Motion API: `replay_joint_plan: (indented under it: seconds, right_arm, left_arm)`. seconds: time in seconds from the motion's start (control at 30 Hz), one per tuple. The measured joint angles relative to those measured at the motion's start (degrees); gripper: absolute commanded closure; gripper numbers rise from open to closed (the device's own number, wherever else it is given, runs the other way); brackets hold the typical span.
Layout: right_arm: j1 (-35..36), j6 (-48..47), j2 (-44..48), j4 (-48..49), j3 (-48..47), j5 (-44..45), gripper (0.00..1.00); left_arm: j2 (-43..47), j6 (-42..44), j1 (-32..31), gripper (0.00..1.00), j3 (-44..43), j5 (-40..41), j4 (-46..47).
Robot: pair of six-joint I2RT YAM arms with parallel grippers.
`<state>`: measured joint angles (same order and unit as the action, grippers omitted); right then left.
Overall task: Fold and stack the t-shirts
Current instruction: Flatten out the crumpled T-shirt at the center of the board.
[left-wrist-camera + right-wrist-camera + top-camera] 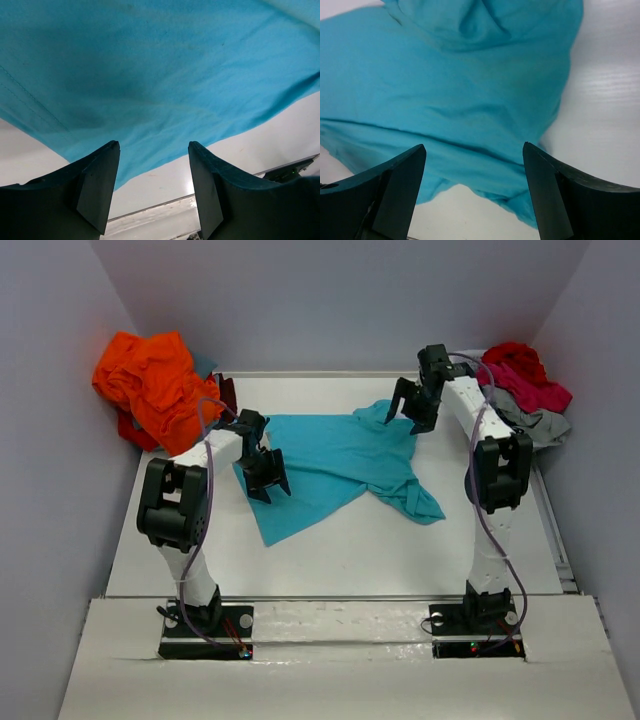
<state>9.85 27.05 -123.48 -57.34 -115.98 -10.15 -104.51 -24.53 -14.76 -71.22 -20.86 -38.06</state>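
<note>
One turquoise t-shirt [335,465] is lying spread but unfolded at the middle of the worktop [330,560], its body rumpled and one sleeve trailing toward the right edge. The left gripper [268,485] is hanging low over the shirt's left border, its fingers standing apart and gripping nothing. Its wrist view is showing the cloth's edge running just ahead of the parted fingertips, with turquoise cloth beneath them. The right gripper [410,405] is hovering over the shirt's far right part, near a bunched fold of cloth, its fingers spread wide and likewise empty.

No neat fold is showing in the turquoise cloth, and no finished stack is appearing anywhere on the worktop. An orange t-shirt [150,385] is sitting heaped at the far left corner, with darker cloth [228,395] partly hidden beside it. A red t-shirt [515,360], a pink t-shirt [540,392] and a light grey t-shirt [540,427] are waiting in a crumpled pile at the far right corner.

Judging by this, the job is looking barely begun. One shirt is getting set out for its first fold, and all the others are awaiting folding and stacking.
</note>
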Motion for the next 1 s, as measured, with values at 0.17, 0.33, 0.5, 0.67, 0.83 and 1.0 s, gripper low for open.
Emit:
replay_joint_plan:
  seconds: [0.17, 0.33, 0.5, 0.67, 0.83, 1.0]
  right_arm:
    - [0.0, 0.87, -6.29, 2.36, -3.76, -3.65, 0.19]
    - [0.0, 1.07, -10.54, 3.04, -3.72, -5.92, 0.21]
    - [0.0, 1.25, -13.27, 4.39, -3.39, -7.63, 0.22]
    - [0.0, 1.33, -13.66, 5.49, -3.45, -8.7, 0.22]
    - [0.0, 1.6, -15.1, 5.44, -5.62, -9.7, 0.22]
    - [0.0, 1.68, -18.45, 4.87, -11.15, -10.05, 0.22]
  left_arm:
    - [-0.46, -0.55, -0.35, 0.32, -0.57, 0.74, 0.92]
    - [-3.61, -1.25, -1.92, 0.32, -3.1, 1.84, 2.05]
    - [-4.28, -1.75, -3.72, 0.33, -1.6, 2.08, 2.69]
    - [-1.86, -3.02, -4.68, 0.33, 3.21, 0.92, 3.76]
    - [2.54, -4.39, -5.31, 0.33, 9.6, -0.07, 3.67]
    - [5.16, -5.03, -6.51, 0.33, 13.05, 0.02, 2.29]
